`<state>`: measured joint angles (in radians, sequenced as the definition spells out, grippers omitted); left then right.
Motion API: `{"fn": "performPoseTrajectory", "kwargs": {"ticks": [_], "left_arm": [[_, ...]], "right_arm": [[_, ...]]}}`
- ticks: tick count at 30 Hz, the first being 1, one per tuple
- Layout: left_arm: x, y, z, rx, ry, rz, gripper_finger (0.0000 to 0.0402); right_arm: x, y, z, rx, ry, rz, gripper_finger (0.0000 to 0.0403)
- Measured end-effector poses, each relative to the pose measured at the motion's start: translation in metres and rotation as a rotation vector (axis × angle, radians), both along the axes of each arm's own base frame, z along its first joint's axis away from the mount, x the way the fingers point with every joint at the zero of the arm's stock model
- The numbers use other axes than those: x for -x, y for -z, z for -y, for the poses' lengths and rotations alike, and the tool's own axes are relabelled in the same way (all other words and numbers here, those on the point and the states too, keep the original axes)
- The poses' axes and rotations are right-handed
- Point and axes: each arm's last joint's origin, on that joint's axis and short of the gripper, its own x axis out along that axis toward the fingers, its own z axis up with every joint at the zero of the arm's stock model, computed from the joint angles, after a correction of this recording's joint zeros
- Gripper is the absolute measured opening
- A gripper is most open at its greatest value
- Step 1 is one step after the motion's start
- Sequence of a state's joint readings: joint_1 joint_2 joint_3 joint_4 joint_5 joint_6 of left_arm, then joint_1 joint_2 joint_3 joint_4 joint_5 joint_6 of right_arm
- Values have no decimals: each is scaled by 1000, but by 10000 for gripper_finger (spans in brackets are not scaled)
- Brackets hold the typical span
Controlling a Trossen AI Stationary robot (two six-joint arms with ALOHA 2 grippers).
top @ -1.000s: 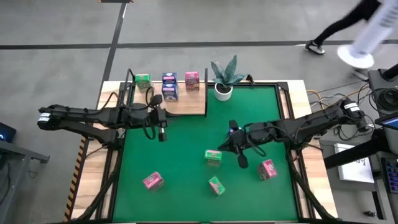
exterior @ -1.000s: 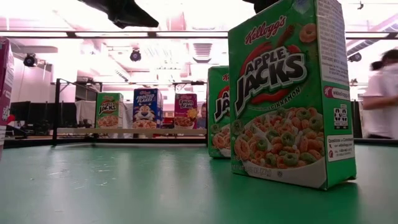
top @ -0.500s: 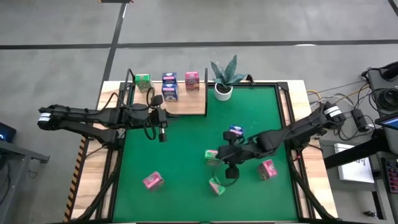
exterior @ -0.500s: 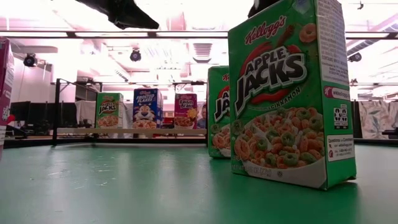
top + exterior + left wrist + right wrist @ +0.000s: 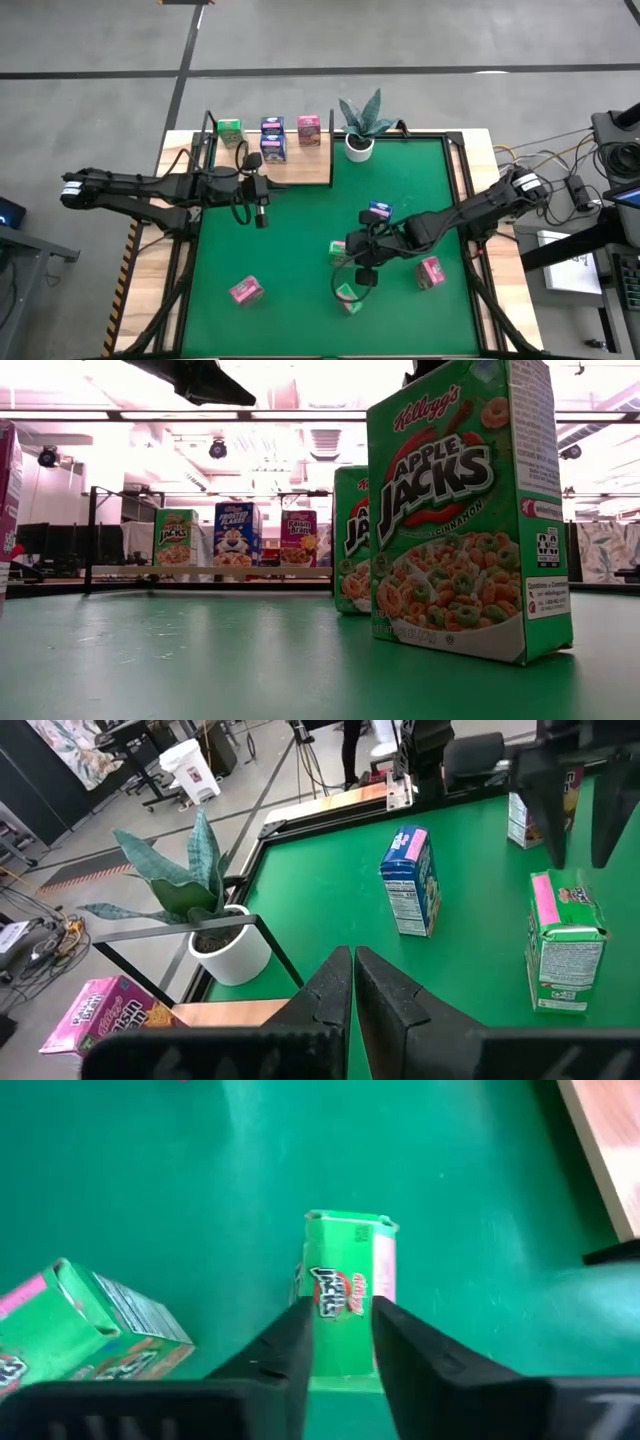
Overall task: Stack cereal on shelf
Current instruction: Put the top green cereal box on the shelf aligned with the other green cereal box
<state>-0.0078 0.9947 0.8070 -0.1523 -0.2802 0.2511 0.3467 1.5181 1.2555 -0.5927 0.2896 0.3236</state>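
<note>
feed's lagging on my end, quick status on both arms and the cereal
Right gripper fingers open, above a green cereal box mid-table, not clamped. Left gripper shut, empty, beside the shelf. Four boxes on shelf. Second green box close by.

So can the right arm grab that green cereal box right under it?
Probably yes. The right gripper hangs just above the green cereal box, its fingers parted, and nothing sits between them.

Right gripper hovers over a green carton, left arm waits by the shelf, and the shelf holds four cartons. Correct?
Yes: the shelf holds four cartons, as the high view shows. The right gripper does hover over a green carton, and the left gripper waits by the shelf.
</note>
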Motion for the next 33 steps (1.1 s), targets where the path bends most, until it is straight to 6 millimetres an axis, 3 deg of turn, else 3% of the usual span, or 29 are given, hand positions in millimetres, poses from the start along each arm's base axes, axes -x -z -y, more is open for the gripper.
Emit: {"fn": "performPoseTrajectory", "kwargs": {"ticks": [9, 16, 21, 28, 33], "left_arm": [[0, -1, 0, -2, 0, 6, 0], [-1, -1, 0, -7, 1, 12, 0], [-1, -5, 0, -42, 12, 38, 0], [10, -19, 0, -83, 21, 137, 0], [24, -18, 0, -87, 18, 229, 0]], "right_arm": [[1, 11, 0, -10, 32, -40, 238], [-3, 28, -1, 3, 30, -89, 291], [-9, 41, -3, 20, 22, -127, 280], [-9, 41, -3, 19, 22, -123, 207], [-7, 34, -3, 13, 18, -99, 164]]}}
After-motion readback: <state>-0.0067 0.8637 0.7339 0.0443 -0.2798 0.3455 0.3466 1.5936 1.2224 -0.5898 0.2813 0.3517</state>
